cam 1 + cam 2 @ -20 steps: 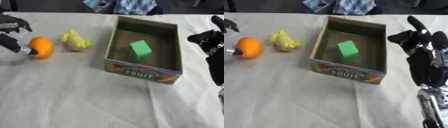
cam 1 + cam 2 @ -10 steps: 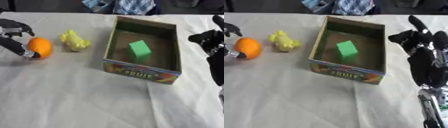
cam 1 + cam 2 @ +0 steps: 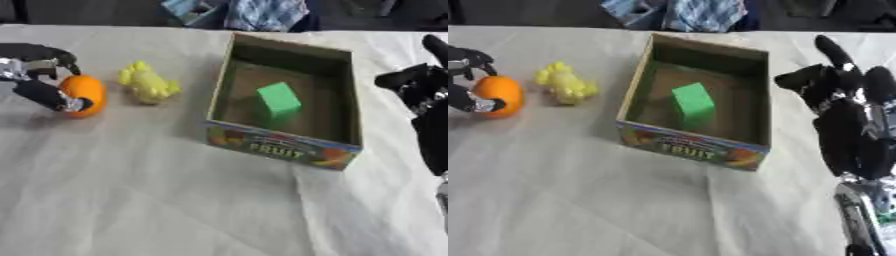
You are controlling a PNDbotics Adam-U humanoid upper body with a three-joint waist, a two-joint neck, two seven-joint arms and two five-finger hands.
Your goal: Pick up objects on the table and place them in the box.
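An orange ball (image 3: 85, 93) sits at the table's left, with my left hand (image 3: 35, 75) curled round it, thumb in front and fingers over the top. Just right of it lies a yellow toy (image 3: 147, 83). The open cardboard fruit box (image 3: 273, 146) stands in the middle with a green block (image 3: 278, 100) inside. My right hand (image 3: 833, 95) hovers right of the box, fingers relaxed and holding nothing.
A white cloth (image 3: 157, 200) covers the table, with wide bare room in front of the box. Blue-checked fabric (image 3: 262, 11) lies at the far edge behind the box.
My left hand has closed further round the orange ball and shifted it slightly right. The right hand has stayed in place.
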